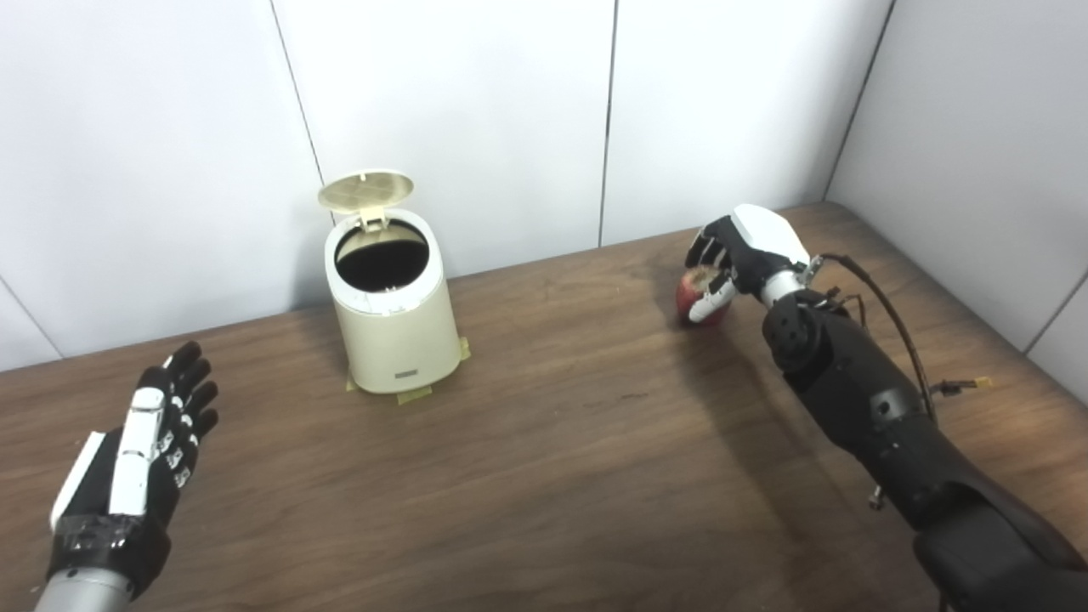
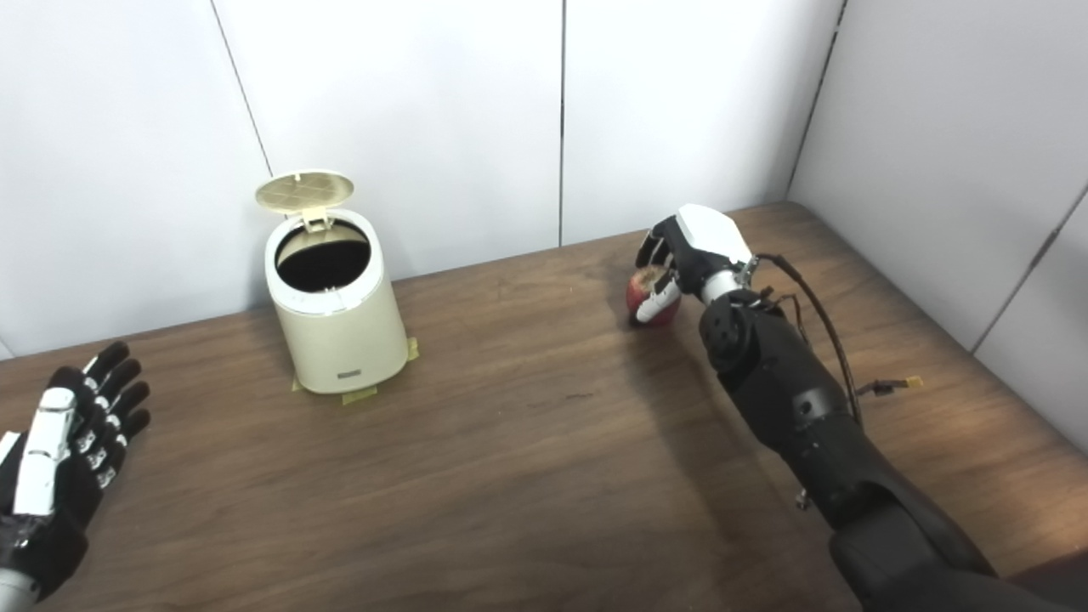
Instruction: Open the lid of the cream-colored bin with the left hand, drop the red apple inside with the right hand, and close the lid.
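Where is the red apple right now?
The red apple sits on the table at the far right, with the right hand wrapped around it, well to the right of the open cream-colored bin.

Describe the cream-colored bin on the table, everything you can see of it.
The cream-colored bin is a small round container, plastic by its look, widening slightly toward the base, with a small dark label low on its front. Its round ribbed lid stands flipped up on a rear hinge, leaving the dark interior exposed under a paler top ring. It stands upright on the brown wooden table near the white wall, with yellowish tape strips showing at its foot. Neither hand touches it.
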Robot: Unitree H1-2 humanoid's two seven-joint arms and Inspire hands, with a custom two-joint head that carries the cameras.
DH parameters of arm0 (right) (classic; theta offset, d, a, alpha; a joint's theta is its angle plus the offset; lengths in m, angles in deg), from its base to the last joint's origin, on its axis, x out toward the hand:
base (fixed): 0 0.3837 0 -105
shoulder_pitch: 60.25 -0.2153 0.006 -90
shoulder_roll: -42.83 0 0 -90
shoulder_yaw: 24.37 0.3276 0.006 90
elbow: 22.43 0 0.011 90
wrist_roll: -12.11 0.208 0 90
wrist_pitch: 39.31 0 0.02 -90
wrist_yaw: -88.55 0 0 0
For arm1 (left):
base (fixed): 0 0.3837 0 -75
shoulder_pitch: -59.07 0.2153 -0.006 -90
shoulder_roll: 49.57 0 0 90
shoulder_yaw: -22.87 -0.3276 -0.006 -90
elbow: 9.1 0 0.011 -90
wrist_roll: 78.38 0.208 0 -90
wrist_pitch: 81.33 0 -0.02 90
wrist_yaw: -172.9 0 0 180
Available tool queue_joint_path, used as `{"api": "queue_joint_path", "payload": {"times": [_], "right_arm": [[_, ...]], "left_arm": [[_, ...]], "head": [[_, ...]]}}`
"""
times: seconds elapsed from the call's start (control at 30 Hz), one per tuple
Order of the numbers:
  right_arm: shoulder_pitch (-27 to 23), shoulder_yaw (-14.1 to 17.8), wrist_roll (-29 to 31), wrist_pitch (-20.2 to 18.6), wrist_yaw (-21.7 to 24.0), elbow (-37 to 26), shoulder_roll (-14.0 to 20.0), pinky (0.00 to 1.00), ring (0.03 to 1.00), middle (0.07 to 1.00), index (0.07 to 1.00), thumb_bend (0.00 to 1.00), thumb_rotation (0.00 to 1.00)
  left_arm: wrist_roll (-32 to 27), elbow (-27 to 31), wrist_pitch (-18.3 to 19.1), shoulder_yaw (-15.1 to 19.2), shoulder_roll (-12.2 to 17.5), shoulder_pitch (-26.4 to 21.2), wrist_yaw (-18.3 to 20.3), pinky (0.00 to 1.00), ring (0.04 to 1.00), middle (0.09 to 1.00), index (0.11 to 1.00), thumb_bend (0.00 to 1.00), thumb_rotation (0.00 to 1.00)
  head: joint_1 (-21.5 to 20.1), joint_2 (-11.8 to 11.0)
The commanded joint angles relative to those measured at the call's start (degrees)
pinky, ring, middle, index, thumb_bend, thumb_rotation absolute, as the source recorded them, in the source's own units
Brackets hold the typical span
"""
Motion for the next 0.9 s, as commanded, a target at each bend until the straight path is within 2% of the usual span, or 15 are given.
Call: {"api": "queue_joint_path", "payload": {"times": [0.0, 0.2, 0.33, 0.47, 0.63, 0.7, 0.83, 0.87], "right_arm": [[-1.98, 0.37, 0.09, 1.95, -1.58, -0.69, 1.72, 0.46, 0.436, 0.502, 0.481, 0.52, 0.0], [-1.81, 0.24, -0.09, 2.38, -1.35, -3.66, 1.95, 0.46, 0.428, 0.503, 0.484, 0.52, 0.0], [-1.08, 0.88, 0.52, 4.58, -2.01, -8.03, 1.67, 0.45, 0.433, 0.493, 0.486, 0.52, 0.0], [-0.98, 0.8, -0.11, 4.61, -1.56, -13.94, 0.48, 0.46, 0.441, 0.489, 0.487, 0.52, 0.0], [-2.11, -0.39, -0.8, 4.05, -0.31, -21.11, -3.03, 0.45, 0.417, 0.493, 0.503, 0.52, 0.0], [-3.0, -1.57, -1.77, 4.78, 0.32, -24.08, -4.38, 0.46, 0.41, 0.496, 0.508, 0.52, 0.0], [-5.62, -4.07, -3.96, 3.8, 2.5, -29.63, -8.36, 0.49, 0.412, 0.487, 0.504, 0.52, 0.0], [-6.26, -4.53, -4.15, 3.79, 3.15, -30.47, -9.36, 0.48, 0.404, 0.488, 0.507, 0.52, 0.0]], "left_arm": [[0.26, 1.22, -0.55, 0.85, 0.42, -2.57, 0.39, 1.0, 0.999, 1.0, 1.0, 0.43, 1.0], [0.87, 1.45, -0.55, 0.46, 0.15, -2.75, 0.4, 1.0, 0.998, 0.995, 1.0, 0.42, 1.0], [0.93, 1.13, -0.55, 0.52, -0.17, -2.43, 0.52, 1.0, 0.995, 0.998, 1.0, 0.43, 1.0], [0.65, 0.66, -0.55, 0.38, -0.53, -2.19, 0.03, 1.0, 0.996, 0.998, 1.0, 0.45, 1.0], [0.95, 0.04, -0.56, 0.75, -1.43, -1.82, 0.46, 0.99, 0.977, 0.986, 0.992, 0.46, 1.0], [1.03, 0.28, -0.55, 0.38, -1.47, -1.58, 0.23, 0.98, 0.966, 0.98, 0.987, 0.46, 1.0], [1.43, 0.37, -0.55, -0.21, -1.58, -1.41, 0.22, 0.96, 0.956, 0.979, 0.99, 0.45, 1.0], [1.54, 0.36, -0.55, -0.32, -1.57, -1.36, 0.25, 0.95, 0.956, 0.979, 0.988, 0.45, 1.0]], "head": [[0.08, 0.13], [0.5, 0.33], [2.19, 0.4], [3.21, 0.45], [3.86, 0.45], [4.09, 0.43], [4.91, 0.3], [5.07, 0.29]]}}
